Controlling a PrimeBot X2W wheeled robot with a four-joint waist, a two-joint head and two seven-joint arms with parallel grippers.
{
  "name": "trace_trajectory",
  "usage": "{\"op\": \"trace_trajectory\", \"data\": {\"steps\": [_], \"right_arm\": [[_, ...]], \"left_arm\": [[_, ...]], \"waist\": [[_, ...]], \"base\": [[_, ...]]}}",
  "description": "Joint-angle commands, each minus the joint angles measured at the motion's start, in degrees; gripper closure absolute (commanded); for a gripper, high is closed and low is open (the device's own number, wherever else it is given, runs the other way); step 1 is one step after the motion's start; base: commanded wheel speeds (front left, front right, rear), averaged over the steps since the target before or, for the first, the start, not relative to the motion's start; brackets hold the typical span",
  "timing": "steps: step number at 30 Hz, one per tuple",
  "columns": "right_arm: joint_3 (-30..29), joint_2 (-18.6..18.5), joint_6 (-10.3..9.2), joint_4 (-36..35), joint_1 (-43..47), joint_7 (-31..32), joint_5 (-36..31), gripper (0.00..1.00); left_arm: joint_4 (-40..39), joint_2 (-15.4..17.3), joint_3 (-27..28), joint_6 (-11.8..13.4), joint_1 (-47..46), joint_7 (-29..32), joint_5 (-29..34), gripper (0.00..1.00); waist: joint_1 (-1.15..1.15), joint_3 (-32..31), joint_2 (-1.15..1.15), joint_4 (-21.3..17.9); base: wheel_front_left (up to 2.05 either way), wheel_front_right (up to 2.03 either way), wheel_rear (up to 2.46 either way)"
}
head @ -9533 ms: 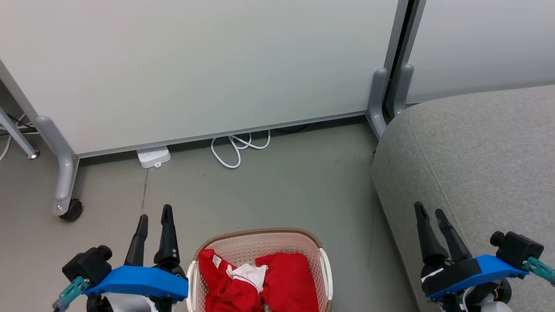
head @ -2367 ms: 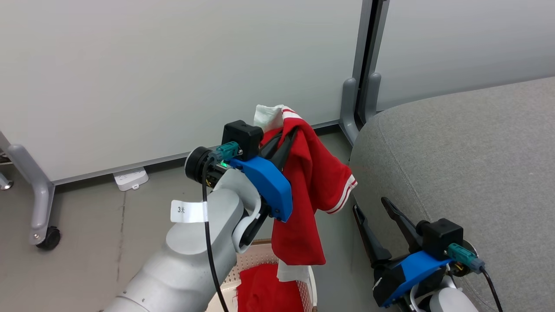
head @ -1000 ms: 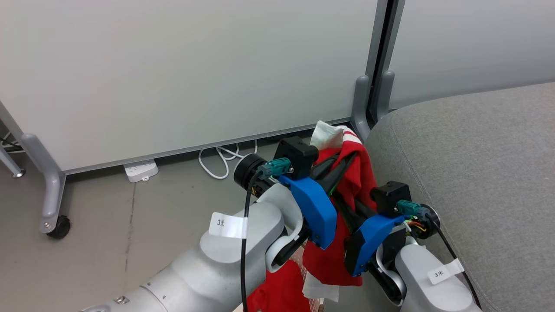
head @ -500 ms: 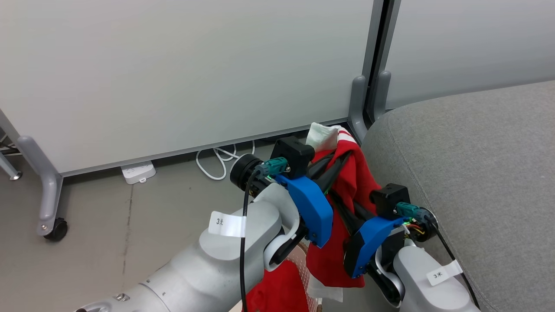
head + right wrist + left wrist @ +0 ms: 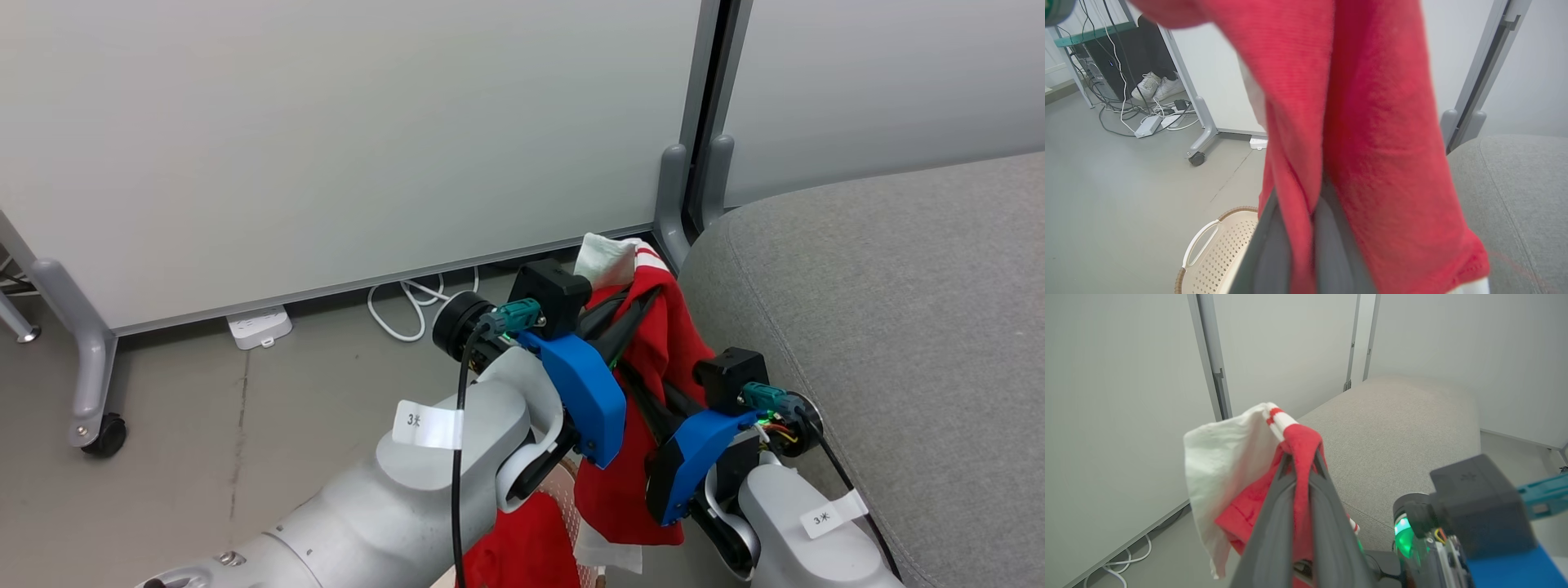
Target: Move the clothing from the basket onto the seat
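A red garment with white parts, one piece of the clothing (image 5: 663, 343), hangs in the air beside the seat (image 5: 882, 327). My left gripper (image 5: 633, 300) is shut on its top fold, the white part sticking out above. Lower down, my right gripper (image 5: 653, 400) is shut on the same garment. The left wrist view shows the left gripper (image 5: 1300, 457) pinching the red fold of the clothing (image 5: 1224, 465), with the seat (image 5: 1396, 428) behind. In the right wrist view the right gripper (image 5: 1300, 216) clamps red fabric of the clothing (image 5: 1372, 143) above the basket (image 5: 1224, 245). A plain red garment (image 5: 522, 547) lies in the basket (image 5: 562, 492).
Pale partition panels on grey feet (image 5: 669, 204) stand behind, one with a caster (image 5: 106, 433). A white power strip (image 5: 259, 325) and a looped white cable (image 5: 400, 310) lie on the floor. White shoes (image 5: 1155, 85) and tangled cables sit by a desk leg.
My right gripper has finished closing on the hanging garment. Both arms have moved and the garment has been lifted out of the basket; the camera has shifted slightly.
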Motion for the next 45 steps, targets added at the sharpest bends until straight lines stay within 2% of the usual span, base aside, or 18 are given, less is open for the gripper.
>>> {"op": "trace_trajectory", "data": {"steps": [1,4,5,10,16,20,21,28,36,45], "right_arm": [[0.16,-0.18,0.03,0.42,-0.51,-0.11,-0.22,1.0],[0.27,-0.18,0.03,0.57,-0.58,-0.22,0.01,1.0],[0.32,-0.18,0.03,0.51,-0.58,-0.2,0.15,1.0],[-0.28,-0.18,0.03,-0.06,-1.13,-0.77,-0.17,1.0],[-2.08,-0.18,0.03,-0.77,-0.86,-1.03,-1.55,1.0],[-3.08,-0.18,0.03,-1.61,0.06,-0.91,-2.14,1.0],[-3.74,-0.18,0.03,-2.13,0.38,-0.72,-2.55,1.0],[-6.85,-0.18,0.03,-4.34,1.84,-0.04,-4.41,1.0],[-8.81,-0.18,0.03,-7.59,3.78,1.53,-5.75,1.0],[-9.55,-0.18,0.03,-10.33,5.62,2.72,-5.29,1.0]], "left_arm": [[0.12,-0.01,0.11,0.34,-1.32,-0.53,-0.05,1.0],[-0.04,-0.01,0.05,0.52,-1.5,-1.02,-0.22,1.0],[-0.49,-0.02,0.1,0.53,-1.38,-1.34,-0.37,0.0],[-0.66,0.13,1.97,0.35,1.26,-2.02,2.09,0.0],[-6.54,3.57,12.38,-0.17,9.31,-2.09,12.1,0.0],[-12.29,6.05,20.3,-1.06,17.82,-2.09,19.12,0.0],[-15.06,7.22,24.16,-1.82,22.05,-2.07,22.52,0.0],[-20.48,8.3,35.22,-4.34,34.3,-2.07,30.53,0.0],[-21.95,7.13,41.85,-5.47,40.49,-2.08,35.26,0.0],[-23.24,6.99,41.86,-5.45,41.83,-2.07,35.98,0.0]], "waist": [[0.0,-0.02,0.0,-0.05],[0.0,-0.1,0.0,-0.16],[0.0,-0.14,0.0,-0.21],[0.0,0.15,0.0,-0.32],[0.0,1.04,0.0,-0.14],[0.0,1.55,0.0,-0.2],[0.0,1.79,0.0,-0.23],[0.0,2.12,0.0,0.3],[0.0,2.12,0.0,0.45],[0.0,2.29,0.0,-1.73]], "base": [[0.0,0.0,0.0],[0.0,0.0,0.0],[0.0,0.0,0.0],[0.0,0.0,0.0],[0.0,0.0,0.0],[0.0,0.0,0.0],[0.0,0.0,0.0],[0.0,0.0,0.0],[0.0,0.0,0.0],[0.0,0.0,0.0]]}}
